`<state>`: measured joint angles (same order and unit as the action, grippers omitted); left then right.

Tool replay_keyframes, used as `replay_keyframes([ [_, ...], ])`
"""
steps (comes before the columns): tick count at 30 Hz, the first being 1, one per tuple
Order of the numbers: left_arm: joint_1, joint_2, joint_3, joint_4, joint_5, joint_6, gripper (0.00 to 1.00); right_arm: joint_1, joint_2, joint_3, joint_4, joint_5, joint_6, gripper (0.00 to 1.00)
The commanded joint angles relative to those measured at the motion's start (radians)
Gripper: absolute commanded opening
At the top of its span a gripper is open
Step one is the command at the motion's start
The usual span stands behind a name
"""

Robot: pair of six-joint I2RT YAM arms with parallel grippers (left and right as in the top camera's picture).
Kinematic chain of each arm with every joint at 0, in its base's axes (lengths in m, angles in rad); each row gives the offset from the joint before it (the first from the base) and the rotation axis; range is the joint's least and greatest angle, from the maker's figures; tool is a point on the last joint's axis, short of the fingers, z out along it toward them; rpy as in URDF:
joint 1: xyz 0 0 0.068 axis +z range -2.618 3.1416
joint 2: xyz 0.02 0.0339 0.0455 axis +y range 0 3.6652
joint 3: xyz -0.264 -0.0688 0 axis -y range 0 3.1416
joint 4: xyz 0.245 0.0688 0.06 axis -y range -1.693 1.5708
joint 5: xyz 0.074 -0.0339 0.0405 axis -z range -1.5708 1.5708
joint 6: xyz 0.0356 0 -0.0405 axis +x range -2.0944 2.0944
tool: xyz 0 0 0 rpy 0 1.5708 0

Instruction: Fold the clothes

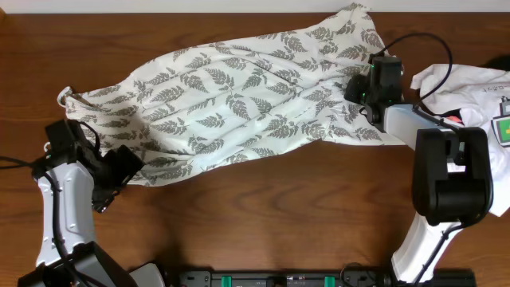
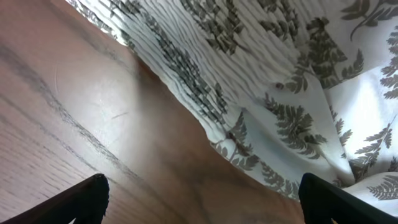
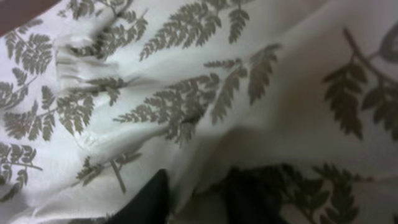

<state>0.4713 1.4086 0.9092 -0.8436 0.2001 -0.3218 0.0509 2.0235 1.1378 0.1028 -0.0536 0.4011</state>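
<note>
The left end effector [image 1: 131, 163], fingers spread wide, hovers by the lower-left edge of the clothes [image 1: 239, 104], which sprawl diagonally across the table [image 1: 279, 207]. The right end effector [image 1: 358, 92] sits on their right end; I cannot tell whether it is pinching the fabric.

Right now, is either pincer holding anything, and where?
Left pincer: open, holding nothing. Right pincer: at the fern-print garment's right end; grip cannot be told.

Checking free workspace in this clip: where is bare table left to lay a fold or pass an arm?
Bare table runs across the front middle, below the fern-print garment, and in the far left corner. The right end is crowded: the right gripper sits at the fern-print garment's end, with the plain white garment close beside.
</note>
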Motion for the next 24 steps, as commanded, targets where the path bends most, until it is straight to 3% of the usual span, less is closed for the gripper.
replay_keyframes([
  [1,0.002,0.01,-0.011,-0.011,-0.002,-0.013,0.98,0.0,-0.085,0.04,-0.025,-0.011,-0.061,0.4],
  [4,0.002,0.01,-0.011,-0.023,-0.001,-0.013,0.98,0.003,-0.17,0.069,-0.121,-0.01,-0.116,0.42],
  [13,0.002,0.01,-0.028,-0.056,0.051,-0.03,0.98,0.002,-0.38,0.104,-0.634,-0.01,-0.13,0.52],
  [24,0.003,0.01,-0.213,0.214,0.06,-0.186,0.98,0.003,-0.376,0.103,-0.837,-0.011,-0.134,0.45],
])
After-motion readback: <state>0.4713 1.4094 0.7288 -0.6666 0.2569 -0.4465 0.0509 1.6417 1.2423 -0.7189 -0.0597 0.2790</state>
